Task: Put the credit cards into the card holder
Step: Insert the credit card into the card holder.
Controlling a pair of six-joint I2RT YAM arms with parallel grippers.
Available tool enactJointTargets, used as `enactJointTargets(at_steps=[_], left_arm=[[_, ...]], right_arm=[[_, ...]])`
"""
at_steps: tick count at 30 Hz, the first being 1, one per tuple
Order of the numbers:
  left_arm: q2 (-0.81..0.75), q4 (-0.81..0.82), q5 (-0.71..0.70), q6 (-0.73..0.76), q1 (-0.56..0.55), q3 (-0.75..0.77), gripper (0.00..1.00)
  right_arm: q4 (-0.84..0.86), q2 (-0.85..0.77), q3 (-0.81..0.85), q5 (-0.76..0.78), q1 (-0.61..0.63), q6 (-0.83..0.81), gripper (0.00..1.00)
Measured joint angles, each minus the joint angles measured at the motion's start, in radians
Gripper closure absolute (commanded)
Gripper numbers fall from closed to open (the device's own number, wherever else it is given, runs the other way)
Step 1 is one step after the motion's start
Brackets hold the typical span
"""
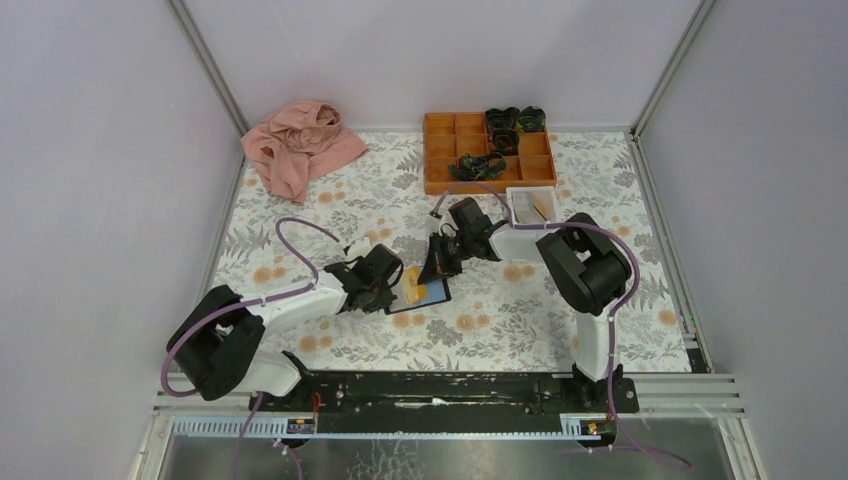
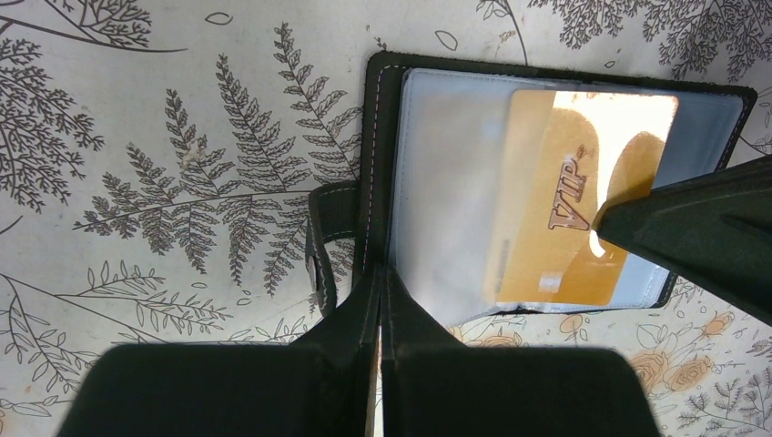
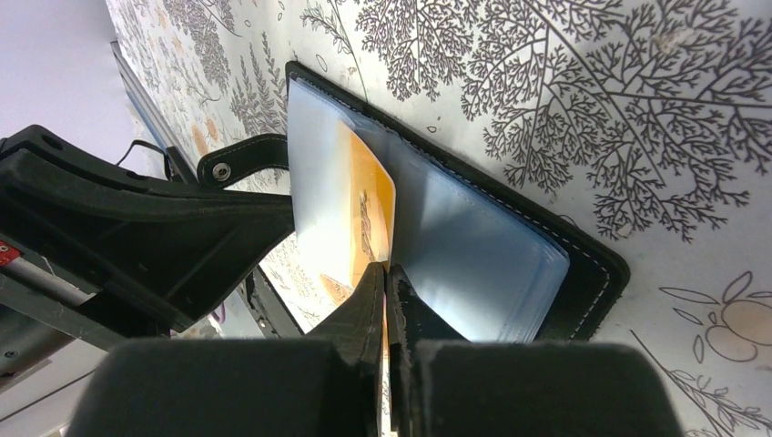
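The black card holder (image 1: 436, 295) lies open on the flowered cloth, its light-blue pocket panels (image 2: 446, 182) facing up. My left gripper (image 2: 380, 278) is shut on the near edge of one pocket panel beside the spine and holds it lifted. An orange-yellow credit card (image 3: 369, 196) marked VIP stands partly inside a pocket (image 3: 473, 255). My right gripper (image 3: 385, 273) is shut on the card's outer edge. In the top view the left gripper (image 1: 395, 280) and the right gripper (image 1: 437, 268) meet over the holder from either side.
A small white tray (image 1: 530, 205) with a thin yellowish piece in it stands behind the right arm. Behind that is an orange compartment tray (image 1: 488, 150) with dark items. A pink cloth (image 1: 300, 145) lies at the back left. The holder's snap strap (image 2: 319, 246) sticks out to its left.
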Motion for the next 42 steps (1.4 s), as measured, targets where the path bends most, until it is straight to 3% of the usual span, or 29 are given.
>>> enactJointTargets(at_steps=[19,28,42], left_arm=[[0.002,0.003,0.001,0.009,0.0,0.0,1.0],[0.002,0.004,0.002,0.013,0.0,0.0,1.0],[-0.005,0.014,0.002,0.016,0.0,-0.008,1.0]], right_arm=[[0.007,0.007,0.006,0.002,0.014,0.03,1.0],[-0.016,0.007,0.013,0.05,0.039,0.018,0.73],[-0.109,0.007,0.071,0.108,0.051,-0.018,0.69]])
